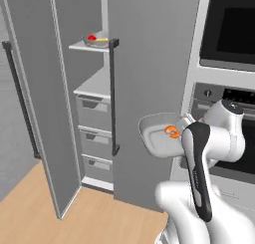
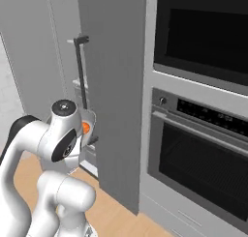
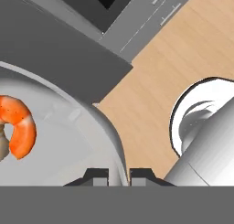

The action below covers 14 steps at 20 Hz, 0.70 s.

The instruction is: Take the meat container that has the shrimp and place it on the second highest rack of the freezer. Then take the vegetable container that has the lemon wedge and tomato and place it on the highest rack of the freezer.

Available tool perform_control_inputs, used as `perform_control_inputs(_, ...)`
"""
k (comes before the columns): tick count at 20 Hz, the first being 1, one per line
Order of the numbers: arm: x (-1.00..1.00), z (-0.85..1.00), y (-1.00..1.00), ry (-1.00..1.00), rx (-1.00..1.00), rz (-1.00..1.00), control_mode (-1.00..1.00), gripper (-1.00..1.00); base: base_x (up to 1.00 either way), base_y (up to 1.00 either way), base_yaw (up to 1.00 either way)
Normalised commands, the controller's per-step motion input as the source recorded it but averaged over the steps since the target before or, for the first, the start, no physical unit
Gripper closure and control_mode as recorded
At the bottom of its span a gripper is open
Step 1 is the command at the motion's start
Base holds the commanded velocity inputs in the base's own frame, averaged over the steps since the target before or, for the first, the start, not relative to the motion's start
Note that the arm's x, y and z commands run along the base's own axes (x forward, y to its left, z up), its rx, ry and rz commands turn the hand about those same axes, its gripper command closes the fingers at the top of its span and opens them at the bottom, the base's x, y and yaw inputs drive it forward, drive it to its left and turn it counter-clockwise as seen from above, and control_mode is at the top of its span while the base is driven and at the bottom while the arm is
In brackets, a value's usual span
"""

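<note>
We see the meat container, a shallow grey tray with rounded corners and a smooth matte rim, held up in the air in front of the freezer's right grey door panel. A small curled orange shrimp lies in it, its segmented back glossy against the dull tray floor. In the hand view the gripper sits at the tray's edge: the two dark fingertips rise on either side of the thin curved rim, so the jaws are clamped on the meat container's wall.

The left freezer door stands swung wide, a flat grey slab with a long dark bar handle. Inside, the vegetable container rests on the upper thin light-grey shelf plate; the round red tomato and the yellow lemon wedge lie side by side in it. Below that, a second flat shelf plate is bare on the part we can see, and under it are stacked grey drawers with slot handles.

To the right, the black-fronted oven has a glossy dark glass door. The floor is pale wood planking.
</note>
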Motion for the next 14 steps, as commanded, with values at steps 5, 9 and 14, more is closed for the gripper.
perform_control_inputs(5,0.0,0.0,0.0,0.0,0.0,0.0,1.0,1.0,0.89,1.0,-0.07)
perform_control_inputs(9,0.0,0.0,0.0,0.0,0.0,0.0,1.0,1.0,0.82,0.96,-0.37)
perform_control_inputs(14,0.0,0.0,0.0,0.0,0.0,0.0,1.0,1.0,0.78,0.67,-0.44)
